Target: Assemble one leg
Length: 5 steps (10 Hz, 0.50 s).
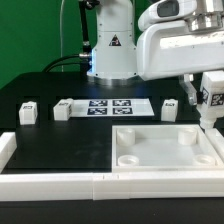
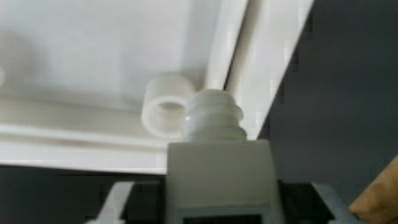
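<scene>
My gripper [image 1: 209,92] is shut on a white leg [image 1: 210,104] with a black-and-white marker. It holds the leg upright over the far corner of the large white square panel [image 1: 160,146], at the exterior view's right. In the wrist view the leg [image 2: 217,160] sits between my fingers [image 2: 118,198]. Its narrow screw tip [image 2: 212,104] hangs just beside the panel's round corner recess [image 2: 166,106], close to the panel's edge. I cannot tell whether the tip touches the panel [image 2: 89,60].
Three more legs lie on the black table: two at the exterior view's left [image 1: 27,112] [image 1: 63,109] and one near the panel's far corner [image 1: 169,107]. The marker board [image 1: 108,107] lies between them. A white rail [image 1: 60,184] borders the front and left.
</scene>
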Available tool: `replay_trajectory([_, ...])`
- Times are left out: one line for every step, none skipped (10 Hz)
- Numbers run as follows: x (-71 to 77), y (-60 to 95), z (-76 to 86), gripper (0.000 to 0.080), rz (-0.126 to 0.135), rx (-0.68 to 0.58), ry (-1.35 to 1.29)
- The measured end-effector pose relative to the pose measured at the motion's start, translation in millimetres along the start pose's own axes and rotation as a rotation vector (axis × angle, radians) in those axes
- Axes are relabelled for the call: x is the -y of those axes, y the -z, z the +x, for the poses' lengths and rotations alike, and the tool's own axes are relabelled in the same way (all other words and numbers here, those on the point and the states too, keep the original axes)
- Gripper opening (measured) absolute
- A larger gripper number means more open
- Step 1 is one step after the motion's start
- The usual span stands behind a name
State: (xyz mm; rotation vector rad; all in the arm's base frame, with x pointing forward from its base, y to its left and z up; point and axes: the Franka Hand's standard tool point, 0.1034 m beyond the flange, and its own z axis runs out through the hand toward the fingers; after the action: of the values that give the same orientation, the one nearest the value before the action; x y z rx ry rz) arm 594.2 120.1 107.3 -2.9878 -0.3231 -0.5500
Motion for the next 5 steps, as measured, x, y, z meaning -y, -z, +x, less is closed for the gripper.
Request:
replay_trajectory([-3.6, -3.8, 12.2, 0.0290, -0.001, -0.015, 0.005])
replay_trajectory([-3.2, -4.8, 11.3, 0.0290, -0.001, -0.021, 0.005])
replay_trajectory([-4.8, -4.3, 11.1, 0.0290, -0.009, -0.051, 0.006])
replay_trajectory([-4.4, -4.8, 10.0, 0.0290, -0.008, -0.046, 0.006])
replay_trajectory([-4.9, -5.0, 10.7, 0.0290, -0.010, -0.052, 0.008])
